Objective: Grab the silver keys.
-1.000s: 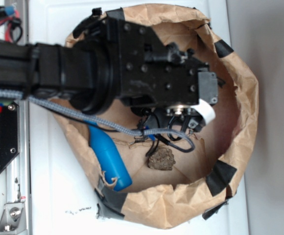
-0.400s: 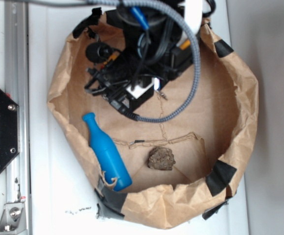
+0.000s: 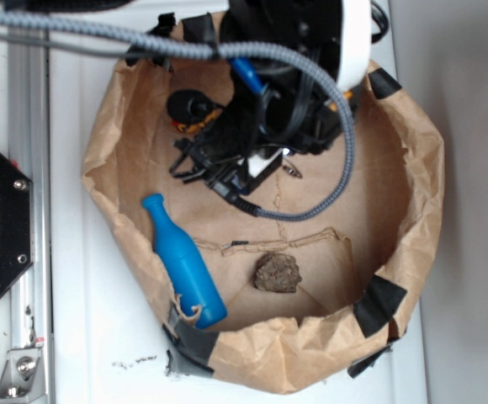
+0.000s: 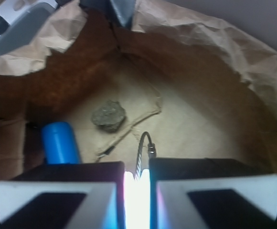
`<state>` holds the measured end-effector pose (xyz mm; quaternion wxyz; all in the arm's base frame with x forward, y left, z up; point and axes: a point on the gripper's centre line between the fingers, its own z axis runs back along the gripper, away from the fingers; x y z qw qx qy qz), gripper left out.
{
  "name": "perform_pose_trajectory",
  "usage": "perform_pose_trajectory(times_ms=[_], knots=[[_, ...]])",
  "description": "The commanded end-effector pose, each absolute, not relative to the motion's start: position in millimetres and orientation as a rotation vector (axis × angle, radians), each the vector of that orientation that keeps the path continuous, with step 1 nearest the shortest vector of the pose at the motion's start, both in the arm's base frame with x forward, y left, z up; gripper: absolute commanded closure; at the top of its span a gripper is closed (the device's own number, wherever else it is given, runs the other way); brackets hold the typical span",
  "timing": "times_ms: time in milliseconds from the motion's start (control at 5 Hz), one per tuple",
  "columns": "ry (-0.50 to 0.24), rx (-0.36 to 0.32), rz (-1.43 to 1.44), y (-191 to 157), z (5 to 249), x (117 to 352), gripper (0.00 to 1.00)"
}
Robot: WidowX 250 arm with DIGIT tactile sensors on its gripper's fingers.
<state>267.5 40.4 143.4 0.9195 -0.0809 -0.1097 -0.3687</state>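
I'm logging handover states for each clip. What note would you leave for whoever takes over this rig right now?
Gripper: jaws nearly closed, pinching a thin metal piece that looks like part of the silver keys.
Location: inside the paper bag, away from the blue bottle and the rock.
Done: reach and grasp, apparently.
Left: confirm the hold and lift the keys clear of the bag.

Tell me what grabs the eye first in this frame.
The black robot gripper with its grey braided cable fills the top of the crumpled brown paper bag. A bright blue plastic bottle lies along the bag's lower left wall, with a rough brown rock to its right.
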Motion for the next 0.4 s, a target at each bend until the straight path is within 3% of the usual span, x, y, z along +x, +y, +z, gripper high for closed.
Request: perform_pose_trajectory(times_ms=[0, 200], knots=[[-0.281, -0.110, -0.647, 53, 142, 286, 1.00], [-0.288, -0.079, -0.575, 66, 138, 300, 1.00]])
